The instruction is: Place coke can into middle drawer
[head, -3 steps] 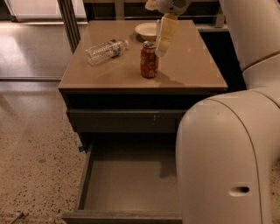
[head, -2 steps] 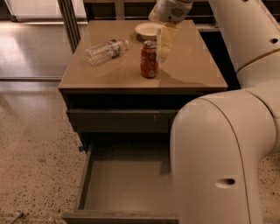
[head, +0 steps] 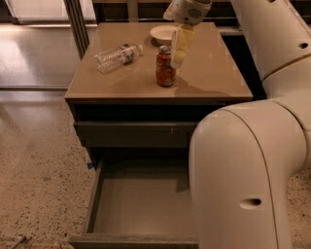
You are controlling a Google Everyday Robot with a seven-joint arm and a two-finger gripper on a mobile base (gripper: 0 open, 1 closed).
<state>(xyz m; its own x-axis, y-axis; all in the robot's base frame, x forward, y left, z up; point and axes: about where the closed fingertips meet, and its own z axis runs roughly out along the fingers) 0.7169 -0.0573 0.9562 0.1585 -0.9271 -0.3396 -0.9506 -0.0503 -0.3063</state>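
Claw (head: 178,48) just beside upright can (head: 165,68) on desk (head: 214,73); open or closed, can't tell. Can likely light, thin-walled, slick: grip mid-body. Drawer (head: 141,199) open below.

gripper (head: 178,54): pale yellow, hangs at 12 o'clock of the view, pointing down, tip leaning slightly toward 7 o'clock
wrist (head: 188,8): white rounded housing with a grille, at the top edge, directly above the gripper
upper link (head: 274,41): white, runs from the wrist toward 2 o'clock, then bends downward
near link (head: 243,170): large white rounded segment, fills 4 to 5 o'clock, nearest the camera
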